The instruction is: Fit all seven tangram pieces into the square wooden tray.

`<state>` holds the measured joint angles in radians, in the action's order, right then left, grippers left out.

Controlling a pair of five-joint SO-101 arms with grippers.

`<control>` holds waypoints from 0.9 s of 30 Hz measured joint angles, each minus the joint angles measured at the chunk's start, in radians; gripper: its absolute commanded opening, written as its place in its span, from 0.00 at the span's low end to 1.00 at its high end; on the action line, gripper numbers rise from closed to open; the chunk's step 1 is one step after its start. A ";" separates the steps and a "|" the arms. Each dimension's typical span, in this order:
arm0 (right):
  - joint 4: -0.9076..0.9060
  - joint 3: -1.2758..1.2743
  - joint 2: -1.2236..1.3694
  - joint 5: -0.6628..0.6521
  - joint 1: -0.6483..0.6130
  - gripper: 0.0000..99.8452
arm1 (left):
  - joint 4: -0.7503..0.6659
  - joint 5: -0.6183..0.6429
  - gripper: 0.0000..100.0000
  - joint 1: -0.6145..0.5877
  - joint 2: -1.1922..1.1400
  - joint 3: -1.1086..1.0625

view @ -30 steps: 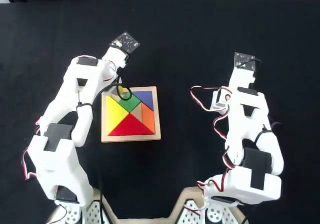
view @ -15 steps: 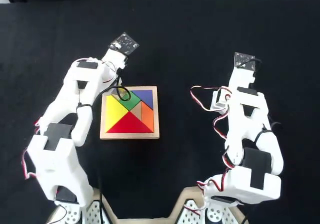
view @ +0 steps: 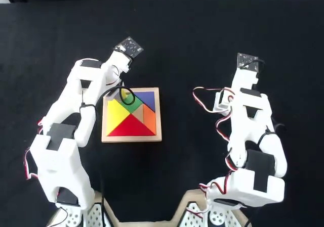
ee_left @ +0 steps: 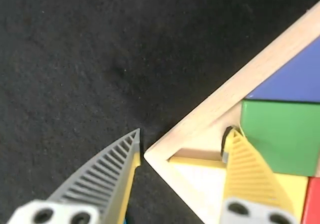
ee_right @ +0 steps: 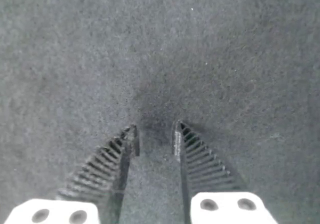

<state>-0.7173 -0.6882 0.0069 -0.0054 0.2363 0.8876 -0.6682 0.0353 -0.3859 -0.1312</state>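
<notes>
The square wooden tray (view: 132,138) lies on the black worktop (view: 202,35) in front of the left arm and looks nearly full. The red triangle (view: 132,128) sits along its near edge, with the large yellow triangle (view: 115,115) and the orange piece (view: 149,118) beyond it on either side. An empty slot shows in the middle, and the green piece (view: 132,104) and blue piece (view: 147,96) lie against the far edge. A small blue piece is still outside the tray, and there is an empty slot in the far-left corner. The left tool (ee_left: 183,134) straddles that corner with its fingers apart, one on the cloth outside the rim, the other inside beside the green piece. A thin shadow shows along the wall, but there is no piece there to press down. A shove would drag the light tray or lift the neighbouring pieces. A black cable loop (view: 127,96) hangs over the green piece and could catch as the arm lifts away. The right tool (ee_right: 155,129) rests well apart over bare cloth, fingers slightly parted on nothing, clear of the work.
</notes>
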 measured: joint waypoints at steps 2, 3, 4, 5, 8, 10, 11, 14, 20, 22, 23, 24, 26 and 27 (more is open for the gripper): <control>0.000 0.000 0.000 0.000 0.000 0.12 | 0.009 -0.002 0.27 -0.002 0.012 0.006; 0.000 0.000 0.000 0.000 0.000 0.12 | 0.014 -0.003 0.27 -0.005 0.018 0.009; 0.000 0.000 0.000 0.000 0.000 0.12 | 0.015 -0.003 0.27 -0.011 0.031 0.011; 0.000 0.000 0.000 0.000 0.000 0.12 | 0.015 -0.003 0.27 -0.018 0.049 0.012; 0.000 0.000 0.000 0.000 0.000 0.12 | 0.015 -0.003 0.27 -0.066 0.118 0.032; 0.000 0.000 0.000 0.000 0.000 0.12 | 0.015 -0.008 0.27 -0.110 0.169 0.034; 0.000 0.000 0.000 0.000 0.000 0.12 | 0.015 -0.029 0.27 -0.135 0.192 0.034; 0.000 0.000 0.000 0.000 0.000 0.12 | 0.068 -0.155 0.27 -0.218 0.245 0.035; 0.000 0.000 0.000 0.000 0.000 0.12 | 0.186 -0.516 0.27 -0.345 0.232 0.009; 0.000 0.000 0.000 0.000 0.000 0.12 | 0.193 -0.597 0.31 -0.361 0.203 0.008; 0.000 0.000 0.000 0.000 0.000 0.12 | 0.196 -0.631 0.33 -0.362 0.184 0.008; 0.000 0.000 0.000 0.000 0.000 0.12 | 0.196 -0.669 0.35 -0.364 0.167 0.008; 0.000 0.000 0.000 0.000 0.000 0.12 | 0.196 -0.738 0.35 -0.362 0.132 0.008; 0.000 0.000 0.000 0.000 0.000 0.12 | 0.196 -0.755 0.35 -0.362 0.121 0.008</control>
<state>-0.7173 -0.6882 0.0069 -0.0054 0.2363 1.0840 -1.4231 -0.3268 -0.2647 -0.1235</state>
